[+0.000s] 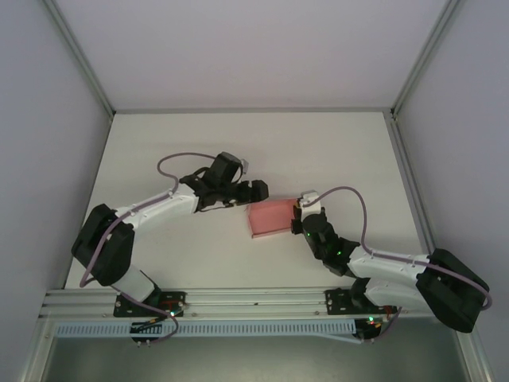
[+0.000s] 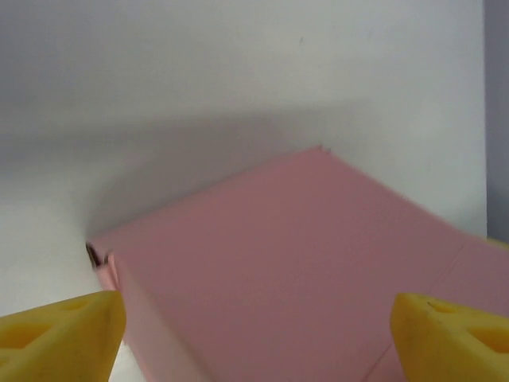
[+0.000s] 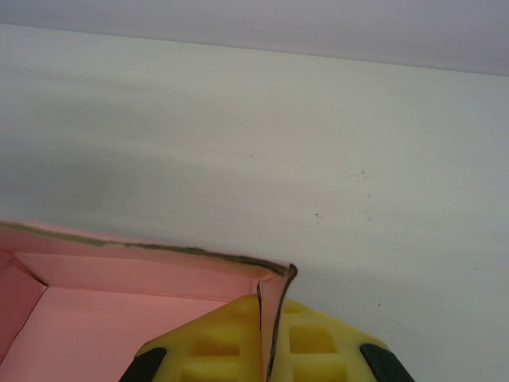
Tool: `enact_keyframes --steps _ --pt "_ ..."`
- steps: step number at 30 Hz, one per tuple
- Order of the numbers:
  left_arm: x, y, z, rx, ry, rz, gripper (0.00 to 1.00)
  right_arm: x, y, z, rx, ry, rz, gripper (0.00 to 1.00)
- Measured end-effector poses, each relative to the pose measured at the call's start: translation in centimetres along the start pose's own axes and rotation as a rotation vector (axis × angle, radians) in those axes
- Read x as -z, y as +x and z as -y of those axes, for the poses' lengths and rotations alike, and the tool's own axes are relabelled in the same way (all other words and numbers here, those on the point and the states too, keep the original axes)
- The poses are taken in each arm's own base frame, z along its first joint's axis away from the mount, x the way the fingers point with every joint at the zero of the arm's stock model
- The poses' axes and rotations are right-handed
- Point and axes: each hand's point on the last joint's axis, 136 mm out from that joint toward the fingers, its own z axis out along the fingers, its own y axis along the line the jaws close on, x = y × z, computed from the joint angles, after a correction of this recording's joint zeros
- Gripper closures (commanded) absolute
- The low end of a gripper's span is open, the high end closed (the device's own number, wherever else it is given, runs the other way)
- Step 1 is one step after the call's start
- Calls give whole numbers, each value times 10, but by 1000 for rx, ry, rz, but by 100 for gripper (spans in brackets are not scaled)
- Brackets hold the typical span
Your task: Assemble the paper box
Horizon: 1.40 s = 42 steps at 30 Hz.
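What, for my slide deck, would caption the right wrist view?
Right end effector pinches a corner wall of the box, table beyond.

Left arm: elbow bent; left gripper [image 1: 256, 190], yellow pads [image 2: 56, 334] spread wide.
Right arm: stretched low; right gripper [image 3: 266, 342] pinching pink card box [image 3: 95, 326] wall.

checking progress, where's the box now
The paper box lies mid-table in the top view, between the left gripper and the right gripper pinching its wall.
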Motion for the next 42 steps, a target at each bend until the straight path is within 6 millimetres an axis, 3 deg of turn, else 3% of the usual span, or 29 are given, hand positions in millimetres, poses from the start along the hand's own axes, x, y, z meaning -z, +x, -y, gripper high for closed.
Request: enact_keyframes --steps 7,11,14,24,30,34,38,42 --pt "-6 20 10 34 101 -94 15 0 0 1 6 6 -6 100" --pt "-8 19 13 68 128 -100 22 0 -2 3 4 24 -1 100" --pt "-10 18 12 96 141 -94 32 0 -2 6 3 40 1 100" --pt "-23 25 14 216 252 -109 42 -2 3 21 -20 134 -3 100" --pt "-23 20 21 182 246 -113 28 0 2 26 -25 172 -11 100" --pt "-15 5 8 108 117 -35 18 2 3 15 -21 127 -28 100" --pt "9 4 -6 56 20 28 7 2 2 11 -28 114 -51 100" --pt "45 -3 -3 -10 -21 135 7 1 1 8 -37 110 -73 100"
